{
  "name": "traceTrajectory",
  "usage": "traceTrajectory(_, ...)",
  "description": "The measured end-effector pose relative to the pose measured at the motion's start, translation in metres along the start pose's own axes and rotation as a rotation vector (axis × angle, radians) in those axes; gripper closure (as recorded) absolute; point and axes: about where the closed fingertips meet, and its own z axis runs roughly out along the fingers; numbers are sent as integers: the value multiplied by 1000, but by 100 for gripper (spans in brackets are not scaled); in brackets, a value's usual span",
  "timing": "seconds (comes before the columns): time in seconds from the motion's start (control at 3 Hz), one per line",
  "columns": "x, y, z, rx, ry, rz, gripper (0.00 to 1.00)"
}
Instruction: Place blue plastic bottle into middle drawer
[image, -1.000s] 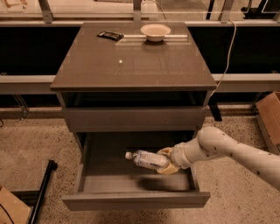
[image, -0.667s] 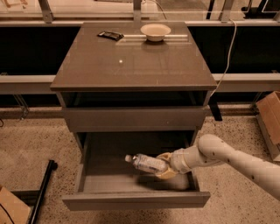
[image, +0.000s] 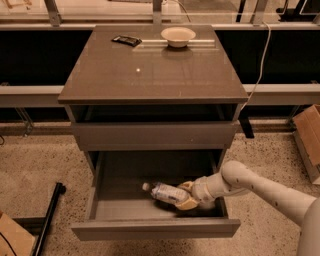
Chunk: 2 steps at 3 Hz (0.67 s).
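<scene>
The pincer (image: 186, 196) is releasing the blue plastic bottle (image: 165, 191) down inside the open middle drawer (image: 155, 229) (bottle's lying sideways, probably touching the floor).

The cabinet top (image: 150, 75) is glossy, the middle drawer (image: 155, 229) matt. At lower centre the matt cream gripper (image: 185, 196) releases the shiny, clear blue plastic bottle (image: 164, 192).

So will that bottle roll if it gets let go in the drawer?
Probably a little: the bottle is round and lies on its side, being released by the gripper low inside the drawer. The drawer's walls should stop it. It looks like thin clear plastic, so it is likely light.
</scene>
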Motion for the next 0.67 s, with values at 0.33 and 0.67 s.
traceTrajectory(0.33,9,-1,10,-14,-8,35,29)
traceTrajectory(0.67,8,0,12,-18,-8,33,6)
